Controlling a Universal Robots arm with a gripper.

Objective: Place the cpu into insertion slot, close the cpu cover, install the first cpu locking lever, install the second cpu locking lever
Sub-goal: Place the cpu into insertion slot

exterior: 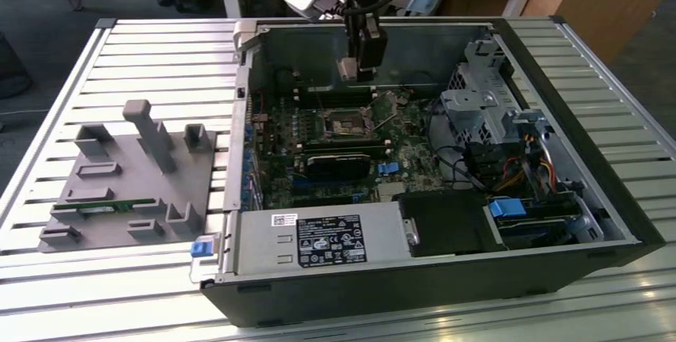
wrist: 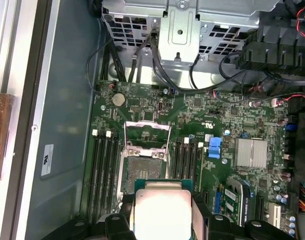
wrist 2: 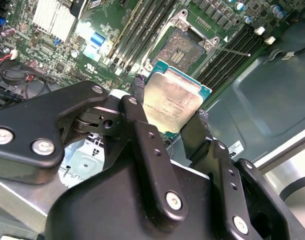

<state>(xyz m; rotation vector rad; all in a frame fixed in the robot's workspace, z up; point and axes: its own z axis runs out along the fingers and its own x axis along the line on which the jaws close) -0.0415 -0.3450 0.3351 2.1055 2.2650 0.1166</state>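
- Gripper is hanging inside the open computer case, over the back part of the motherboard, well above the board surface.
- It is grasping the cpu: the two black fingers are pressing on opposite edges of the chip, with the silver face turned toward the second wrist camera.
- In the first wrist view the cpu is sitting between the fingertips of the gripper, level and square to the board.
- Insertion slot is lying bare, with its dark centre showing inside the silver surround. Nothing is sitting in it.
- In both wrist views the chip is hovering close to the slot but apart from it and offset to one side, not lined up over it.
- Cpu cover is standing swung up off the slot at its far edge, leaving the slot uncovered.
- Memory slots are running along both sides of the socket.
- In the exterior view the slot is lying just below the gripper tip.
- Case is resting on a slatted table. A grey fixture is sitting on the exterior view's left, well apart from the gripper.
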